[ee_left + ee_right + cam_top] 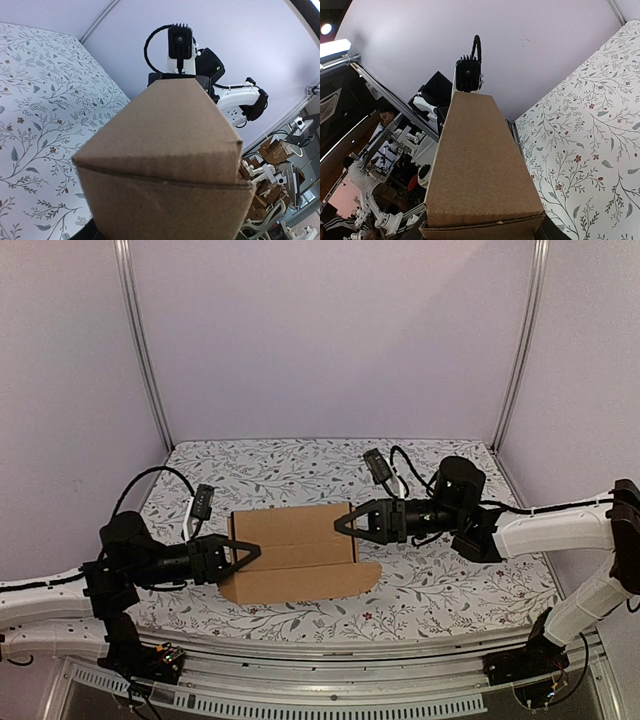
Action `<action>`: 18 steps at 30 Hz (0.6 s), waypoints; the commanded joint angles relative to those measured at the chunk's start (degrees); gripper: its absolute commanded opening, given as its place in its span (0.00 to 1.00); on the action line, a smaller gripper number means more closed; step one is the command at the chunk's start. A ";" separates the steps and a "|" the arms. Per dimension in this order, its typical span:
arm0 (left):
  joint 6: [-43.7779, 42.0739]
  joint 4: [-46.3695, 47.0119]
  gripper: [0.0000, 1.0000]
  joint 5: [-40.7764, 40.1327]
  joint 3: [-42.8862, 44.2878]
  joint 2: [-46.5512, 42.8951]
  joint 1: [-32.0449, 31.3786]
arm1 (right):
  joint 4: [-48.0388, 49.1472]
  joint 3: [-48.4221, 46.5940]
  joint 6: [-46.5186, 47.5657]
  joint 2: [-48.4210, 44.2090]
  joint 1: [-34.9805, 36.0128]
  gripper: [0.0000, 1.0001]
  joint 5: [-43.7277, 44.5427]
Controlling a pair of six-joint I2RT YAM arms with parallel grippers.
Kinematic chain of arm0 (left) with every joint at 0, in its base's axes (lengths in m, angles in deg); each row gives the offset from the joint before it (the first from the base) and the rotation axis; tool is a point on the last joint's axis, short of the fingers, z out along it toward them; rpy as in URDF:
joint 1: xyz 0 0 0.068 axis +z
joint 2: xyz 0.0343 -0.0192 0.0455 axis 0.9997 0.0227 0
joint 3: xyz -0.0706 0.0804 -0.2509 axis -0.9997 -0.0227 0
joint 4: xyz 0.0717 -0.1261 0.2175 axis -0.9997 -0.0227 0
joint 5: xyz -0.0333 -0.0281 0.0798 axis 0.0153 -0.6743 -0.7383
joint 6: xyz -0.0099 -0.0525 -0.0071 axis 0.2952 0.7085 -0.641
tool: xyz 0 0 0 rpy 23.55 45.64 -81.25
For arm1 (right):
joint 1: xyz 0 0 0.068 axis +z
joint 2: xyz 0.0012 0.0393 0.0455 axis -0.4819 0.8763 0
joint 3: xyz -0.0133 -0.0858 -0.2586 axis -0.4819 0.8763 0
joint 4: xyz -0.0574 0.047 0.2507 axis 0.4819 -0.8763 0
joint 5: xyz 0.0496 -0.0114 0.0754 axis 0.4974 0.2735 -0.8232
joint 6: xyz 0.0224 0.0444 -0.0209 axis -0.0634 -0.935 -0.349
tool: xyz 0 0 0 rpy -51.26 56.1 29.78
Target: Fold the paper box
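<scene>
Scene: A floral tablecloth is seen from above, with two black-and-white arms reaching in from the near edge toward each other.
Paper box: The paper box, plain brown cardboard, is held in the air above the cloth, between the two grippers. Its body is already raised into a low rectangular form. A long front flap with a rounded right corner hangs open in the air on the near side.
Left gripper: The left gripper is set at the box's left end. Its jaws are held partly apart with the end wall between them, and the cardboard is being let go.
Right gripper: The right gripper is placed against the box's right end. Its jaws are clamped on the cardboard, though the fingers are hidden by the box in the wrist view.
Arm pose: Both forearms are stretched nearly level, well above the cloth. The wrists are pointed inward along the box's length, so each wrist camera looks down the box at the other.
Step in hand: The box is judged to be steadied from the right end, with the front flap not yet folded.
Next move: A firm hold at one end is called for, so that the other gripper can be freed to lift the flap and tuck it without the body being pushed askew.
</scene>
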 commanded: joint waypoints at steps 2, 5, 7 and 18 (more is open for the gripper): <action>-1.51 -3.64 0.64 -1.20 1.13 -0.64 0.82 | 4.87 0.39 -1.81 0.37 0.43 0.27 -3.40; -3.03 -6.51 0.74 -2.25 2.09 -1.87 0.97 | 4.70 0.67 -1.92 -0.13 0.38 0.27 -4.01; -4.07 -7.96 0.76 -2.26 2.99 -2.21 1.06 | 4.69 0.83 -1.99 -0.21 0.40 0.26 -4.39; -6.96 -11.10 0.76 0.43 7.34 -0.79 1.17 | 3.31 1.56 -0.98 -0.61 0.50 0.25 -5.11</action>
